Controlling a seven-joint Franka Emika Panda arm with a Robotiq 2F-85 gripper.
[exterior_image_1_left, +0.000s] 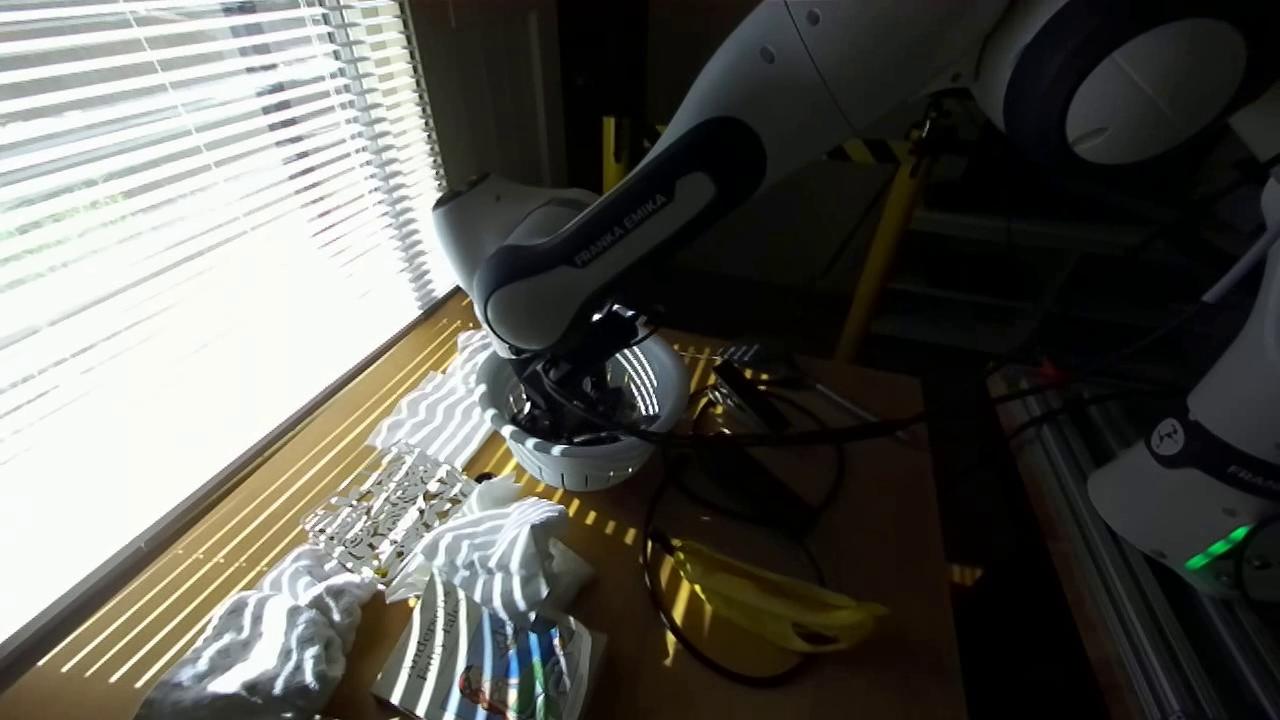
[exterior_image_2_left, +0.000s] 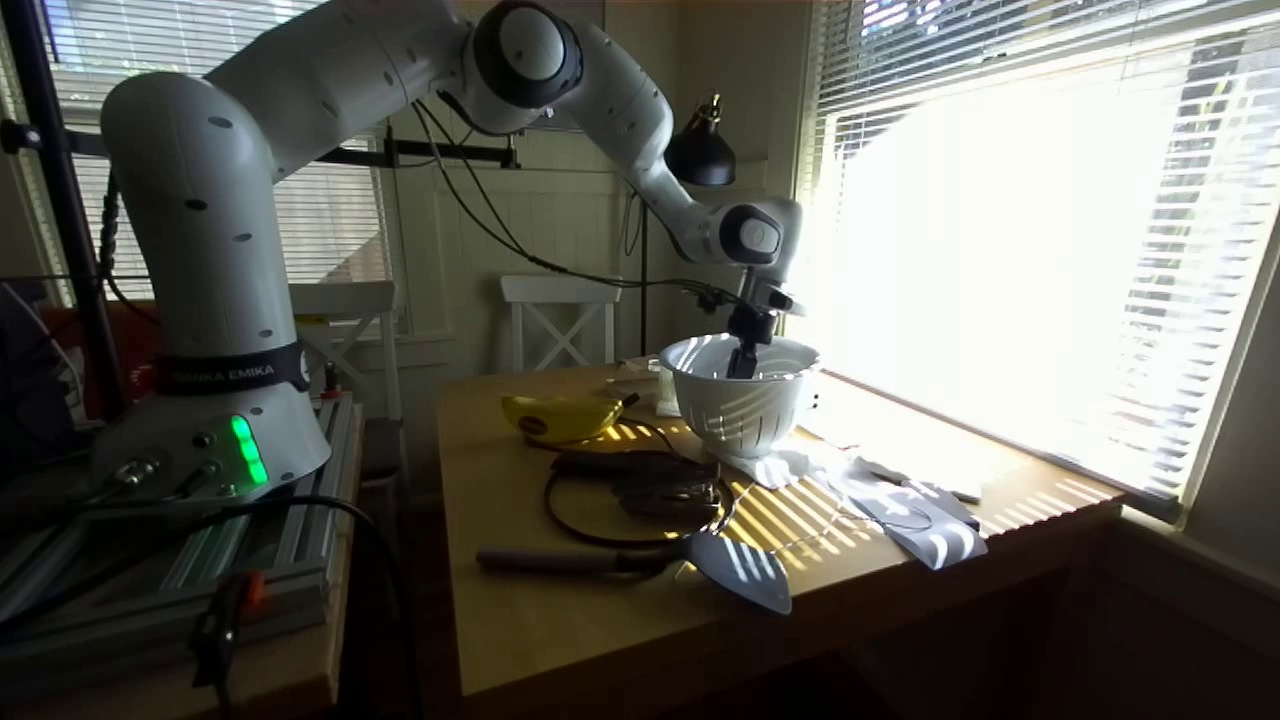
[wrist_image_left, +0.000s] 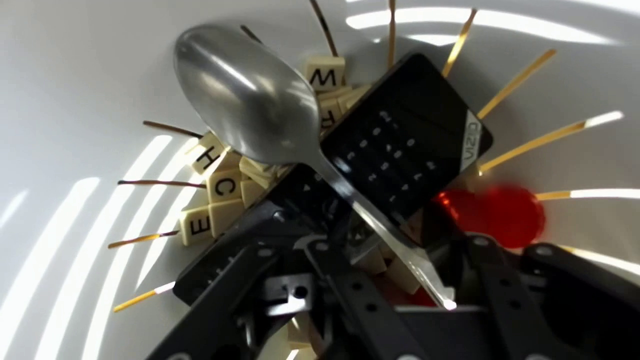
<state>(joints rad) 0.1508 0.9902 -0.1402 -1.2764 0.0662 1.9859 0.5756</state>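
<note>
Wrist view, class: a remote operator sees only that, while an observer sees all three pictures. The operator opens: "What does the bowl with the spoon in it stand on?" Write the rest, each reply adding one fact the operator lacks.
Observer: In both exterior views the white colander stands on a wooden table.
Operator: I see the spoon and striped light on the inner wall. What might cause it?
Observer: Window blinds hang beside the table; sun through them likely makes the stripes.
Operator: Is any other utensil lying about?
Observer: Yes, a spatula lies on the table, outside the colander.
</note>
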